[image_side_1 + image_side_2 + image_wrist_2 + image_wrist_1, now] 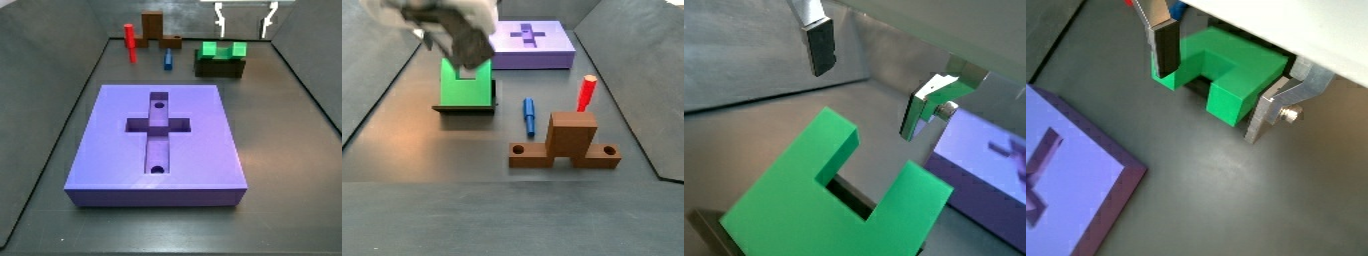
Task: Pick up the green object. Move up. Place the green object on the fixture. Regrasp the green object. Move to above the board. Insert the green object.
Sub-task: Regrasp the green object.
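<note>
One green object (222, 49) is present. It rests on the single fixture (221, 68), a dark low-walled holder at the far end of the desk (287, 170) in a side view; its two prongs and the notch between them show plainly in both wrist views (831, 195). In a side view (465, 82) it stands upright in the fixture, its notch facing up.

One pincer (245, 20) hangs directly above the green object, its jaws spread apart and holding nothing. In a wrist view the two silver fingers (1164, 55) hang above the block; the pads do not touch it. In a wrist view (871, 85) the fingers are clear of the block, above it. In a side view (460, 40) the pincer is blurred.

One board (160, 145), a purple slab, occupies the middle of the desk, apart from the fixture. It bears one cross-shaped recess (158, 124) and two small round holes, one at each end of the cross's long arm. Nothing sits in the recess.

Other items, one of each: a blue peg (529, 115) lying flat just beside the fixture; a red post (587, 93) standing upright further out; a brown block (569, 142) with a flat base plate, near both peg and post. None lies between the fixture and the board.
</note>
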{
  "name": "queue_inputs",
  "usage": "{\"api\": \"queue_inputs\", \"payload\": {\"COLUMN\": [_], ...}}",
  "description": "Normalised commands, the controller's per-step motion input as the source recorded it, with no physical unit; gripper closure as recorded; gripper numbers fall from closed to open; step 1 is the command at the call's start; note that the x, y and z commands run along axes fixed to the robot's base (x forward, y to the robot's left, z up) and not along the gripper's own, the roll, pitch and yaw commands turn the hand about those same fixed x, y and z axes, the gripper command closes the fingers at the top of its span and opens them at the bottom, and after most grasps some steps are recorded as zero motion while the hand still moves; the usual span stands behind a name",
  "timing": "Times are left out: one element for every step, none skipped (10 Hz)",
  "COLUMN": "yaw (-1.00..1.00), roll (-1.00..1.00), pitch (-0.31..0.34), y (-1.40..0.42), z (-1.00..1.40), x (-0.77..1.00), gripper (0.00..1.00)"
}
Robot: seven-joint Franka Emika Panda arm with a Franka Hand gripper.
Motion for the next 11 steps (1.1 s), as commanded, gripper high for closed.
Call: {"api": "queue_inputs", "payload": {"yaw": [0.0,0.0,0.0,0.01,0.03,0.04,0.07,0.11,0.17,0.2,0.21], "roll": [1.0,1.0,1.0,1.0,1.0,1.0,1.0,1.0,1.0,1.0,1.0], "pitch": [-0.226,-0.231,-0.246,-0.214,-0.186,-0.166,-0.143,-0.1,-0.1,-0.14,-0.134], "y": [-0.15,-0.09,-0.02,0.0,0.0,0.0,0.0,0.0,0.0,0.0,0.0], "z": [0.29,0.16,0.06,0.04,0.04,0.03,0.02,0.01,0.0,0.0,0.0], "x": [0.0,0.0,0.0,0.03,0.02,0.01,0.02,0.0,0.0,0.0,0.0], "gripper": [0.0,0.0,0.0,0.0,0.0,0.0,0.0,0.0,0.0,0.0,0.0]}}
